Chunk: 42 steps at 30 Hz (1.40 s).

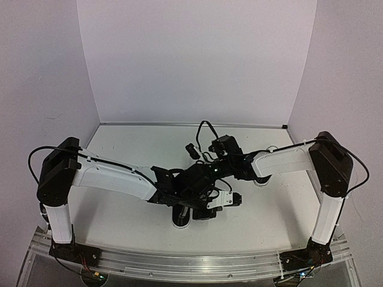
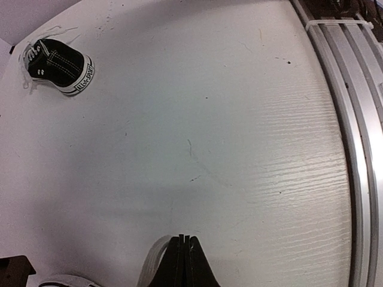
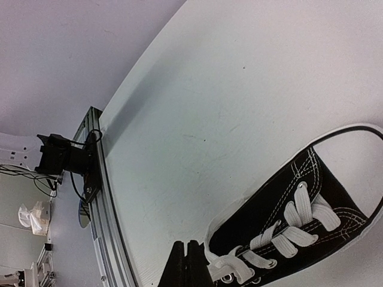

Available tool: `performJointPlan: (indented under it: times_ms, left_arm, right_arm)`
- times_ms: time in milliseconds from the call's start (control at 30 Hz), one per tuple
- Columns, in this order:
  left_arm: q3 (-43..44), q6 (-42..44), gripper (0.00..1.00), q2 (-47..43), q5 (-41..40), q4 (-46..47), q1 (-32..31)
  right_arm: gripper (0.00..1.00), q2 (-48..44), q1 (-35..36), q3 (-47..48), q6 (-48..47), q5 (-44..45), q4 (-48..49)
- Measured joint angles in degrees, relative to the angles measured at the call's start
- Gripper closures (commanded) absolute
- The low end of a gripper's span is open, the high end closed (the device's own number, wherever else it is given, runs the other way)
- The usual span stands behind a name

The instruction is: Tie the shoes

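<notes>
Worked shoe (image 3: 263, 206): middle of the desk, toward the near edge, under both wrists; laced through its eyelets, no bow visible.
Second shoe (image 2: 57, 64): well apart, toward the right edge; laces loose, untied.
Left gripper (image 2: 182, 238): fingers pressed together, apparently pinching a white lace (image 2: 152, 260).
Right gripper (image 3: 187, 242): fingers pressed together just beside the eyelets; cannot tell whether any lace is caught.
Progress: judged early; neither knot made yet.
Hidden: in the top view the arms cover the worked shoe; the lace ends are cut off.
</notes>
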Motion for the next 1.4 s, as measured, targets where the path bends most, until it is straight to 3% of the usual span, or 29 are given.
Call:
performJointPlan:
  times_ms: [233,500,700,933,1033,1267,1333,1400]
  left_arm:
    - [0.8,2.9,0.62,2.6,-4.2,1.3,0.0]
    - [-3.6,2.5,0.57,-1.1,-6.7,1.7,-0.1]
    - [-17.9,-3.2,0.53,-16.6,-7.9,4.1,1.6]
    - [-34.8,-14.8,0.45,-35.8,-5.8,15.9,7.5]
    - [-39.9,-21.0,0.43,-40.6,-5.7,20.1,10.6]
    - [-45.8,-34.0,0.37,-44.1,-7.4,23.8,17.0]
    - [-46.6,-36.6,0.36,-44.1,-7.4,24.2,18.4]
    - [-47.1,-38.5,0.35,-44.0,-6.8,24.3,19.6]
  right_arm:
    - [1.00,0.7,-0.1,0.2,0.1,-0.1,0.0]
    - [1.00,0.8,-0.2,0.6,0.3,-0.4,0.2]
    - [1.00,2.8,0.5,2.4,0.5,-1.8,0.1]
    - [0.97,6.8,2.5,6.6,1.6,-2.3,0.2]
    - [0.86,8.5,3.2,7.8,2.3,-2.2,0.1]
    - [0.50,10.0,4.3,9.8,3.4,-2.2,-0.5]
    - [0.34,10.0,4.4,10.3,3.4,-2.0,-1.0]
    - [0.29,9.7,4.4,10.4,3.3,-1.7,-1.7]
